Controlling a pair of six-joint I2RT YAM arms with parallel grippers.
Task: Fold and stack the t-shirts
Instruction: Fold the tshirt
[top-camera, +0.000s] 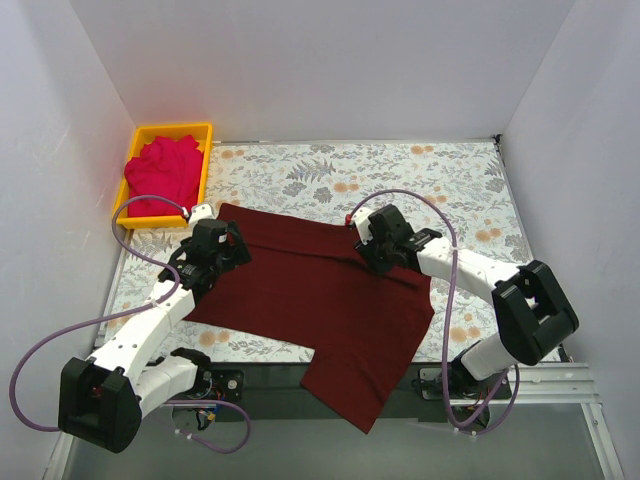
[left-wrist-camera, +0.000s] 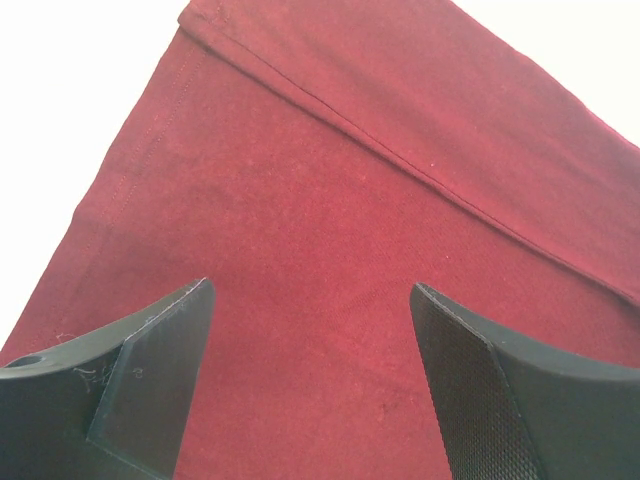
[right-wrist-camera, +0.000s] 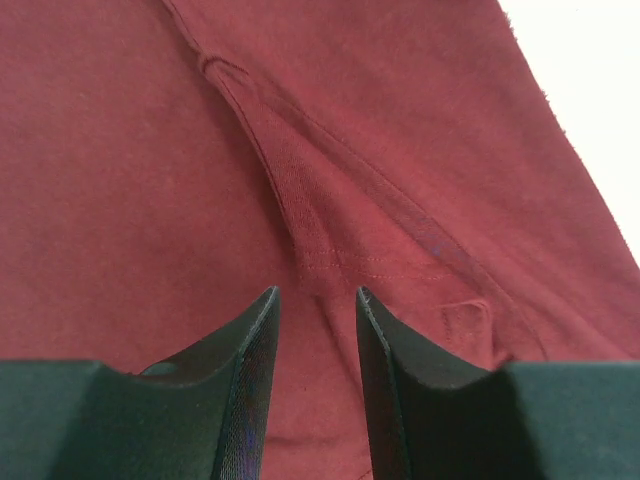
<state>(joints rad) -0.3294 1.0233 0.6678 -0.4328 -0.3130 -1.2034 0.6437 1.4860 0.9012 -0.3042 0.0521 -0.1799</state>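
Both grippers hover apart-jawed, left gripper (left-wrist-camera: 312, 385) wide, right gripper (right-wrist-camera: 318, 380) narrow, over soft, limp maroon t-shirt (top-camera: 320, 300); neither pinches its hem.

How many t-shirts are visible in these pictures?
2. The maroon t-shirt lies spread on the table, one end over the near edge. The pinkish-red t-shirt sits in the yellow bin; more may lie beneath.

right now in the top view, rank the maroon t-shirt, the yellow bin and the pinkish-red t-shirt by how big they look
1. maroon t-shirt, spread flat, by far the largest
2. yellow bin
3. pinkish-red t-shirt, bunched inside the bin, so it looks smaller than the bin; spread out it may be bigger than it looks here
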